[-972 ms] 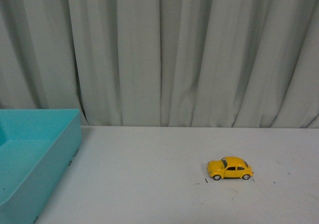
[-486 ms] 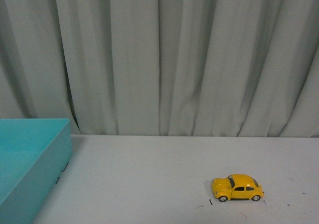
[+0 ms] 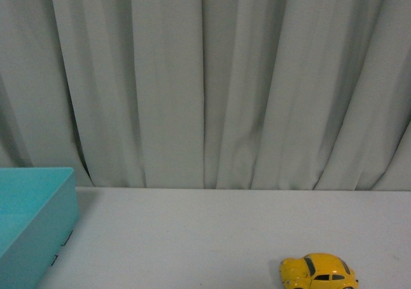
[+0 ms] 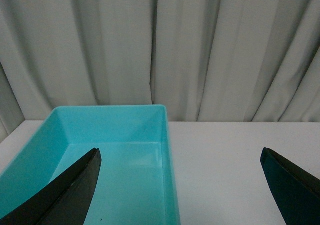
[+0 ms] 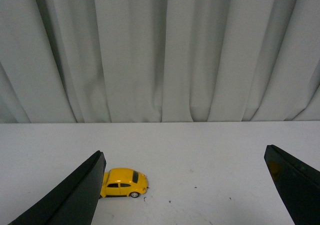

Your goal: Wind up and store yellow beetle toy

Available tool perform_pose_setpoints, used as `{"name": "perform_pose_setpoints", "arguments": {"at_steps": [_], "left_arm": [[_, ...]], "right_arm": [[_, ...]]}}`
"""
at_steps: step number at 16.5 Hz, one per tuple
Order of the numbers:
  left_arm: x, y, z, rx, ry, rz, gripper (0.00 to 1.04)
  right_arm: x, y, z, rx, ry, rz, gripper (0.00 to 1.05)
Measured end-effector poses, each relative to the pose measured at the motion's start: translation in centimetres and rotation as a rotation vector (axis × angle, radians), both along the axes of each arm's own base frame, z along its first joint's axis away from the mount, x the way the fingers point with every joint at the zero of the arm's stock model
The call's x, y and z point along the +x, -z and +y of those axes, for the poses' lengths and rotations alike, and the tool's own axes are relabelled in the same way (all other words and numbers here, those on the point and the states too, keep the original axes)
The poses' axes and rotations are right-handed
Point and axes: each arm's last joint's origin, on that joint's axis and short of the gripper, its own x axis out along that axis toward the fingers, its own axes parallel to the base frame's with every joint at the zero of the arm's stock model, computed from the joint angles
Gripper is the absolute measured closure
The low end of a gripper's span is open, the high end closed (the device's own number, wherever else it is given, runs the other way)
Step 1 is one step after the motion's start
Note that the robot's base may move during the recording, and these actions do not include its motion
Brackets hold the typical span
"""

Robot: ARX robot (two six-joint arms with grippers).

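Note:
The yellow beetle toy (image 3: 319, 271) stands on its wheels on the white table (image 3: 192, 237), at the front view's bottom right, partly cut by the frame edge. It also shows in the right wrist view (image 5: 123, 182), beside one black finger (image 5: 75, 195) that hides its far end. My right gripper (image 5: 182, 185) is open and empty, above the table. My left gripper (image 4: 180, 185) is open and empty, above the side wall of the turquoise bin (image 4: 167, 150). Neither arm shows in the front view.
The turquoise bin (image 3: 38, 218) stands at the table's left; what shows of its inside is bare. A pale grey curtain (image 3: 205, 83) hangs along the table's back edge. A few small dark specks (image 5: 170, 201) lie near the toy.
The front view has tilted upward: the toy and the bin sit lower in the frame and more curtain shows. The toy has not visibly moved on the table.

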Motion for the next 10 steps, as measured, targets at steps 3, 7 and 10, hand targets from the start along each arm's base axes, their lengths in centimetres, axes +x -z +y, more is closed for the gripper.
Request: {"name": "perform_pose_setpoints", "arguments": {"at_steps": [3,7,10], "left_arm": [[0.00,0.00,0.00,0.000,0.000,0.000,0.07],[0.00,0.01,0.00,0.000,0.000,0.001,0.07],[0.00,0.01,0.00,0.000,0.000,0.001,0.07]], "right_arm": [[0.00,0.00,0.00,0.000,0.000,0.000,0.07],[0.00,0.00,0.00,0.000,0.000,0.000,0.07],[0.00,0.00,0.00,0.000,0.000,0.000,0.07]]}}
